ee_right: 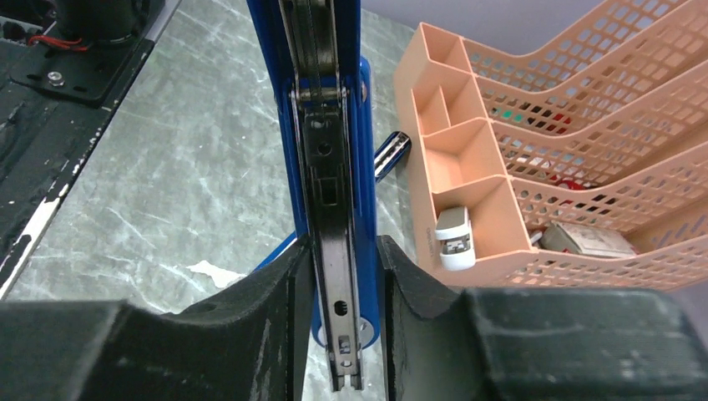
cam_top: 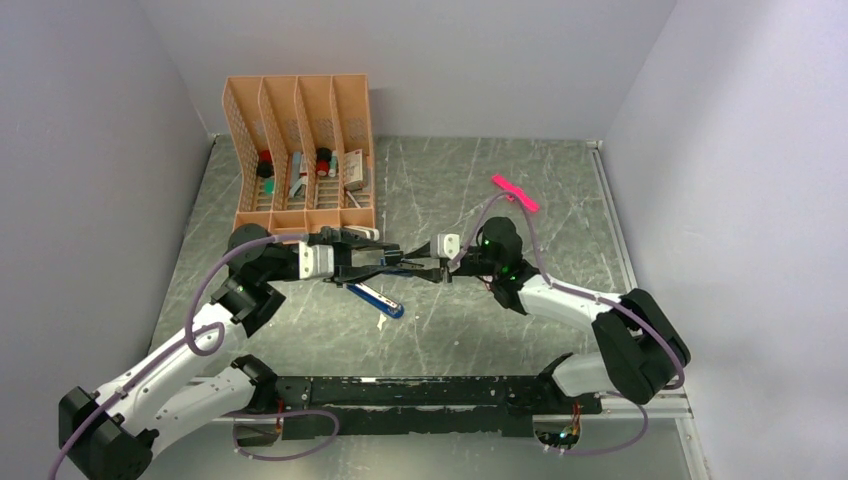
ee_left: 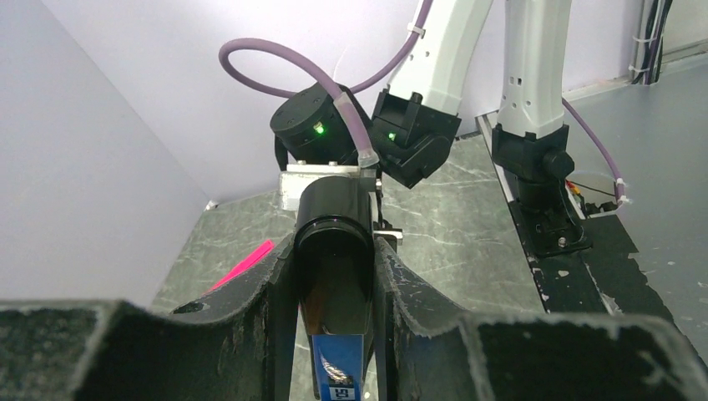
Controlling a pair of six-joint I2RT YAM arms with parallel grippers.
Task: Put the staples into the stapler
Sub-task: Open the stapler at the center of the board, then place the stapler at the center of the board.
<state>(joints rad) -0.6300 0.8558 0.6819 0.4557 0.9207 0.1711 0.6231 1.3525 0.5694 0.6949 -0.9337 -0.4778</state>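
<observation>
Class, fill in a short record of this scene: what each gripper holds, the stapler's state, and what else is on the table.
Left gripper: shut on the stapler
Right gripper: closing on its blue body
Stapler state: blue, opened, held between both arms
Elsewhere: orange organiser at back left; pink stick at back right

I see a peach mesh file organizer (cam_top: 247,150) standing at the far left of the marbled grey table (cam_top: 450,180). Its four slots hold small odds and ends I can't make out. In the right wrist view, a little white object (ee_right: 452,238) sits in one front compartment. A bright pink stick (cam_top: 515,193) lies far right, well apart. A white scrap (ee_right: 213,271) lies on the tabletop.
</observation>
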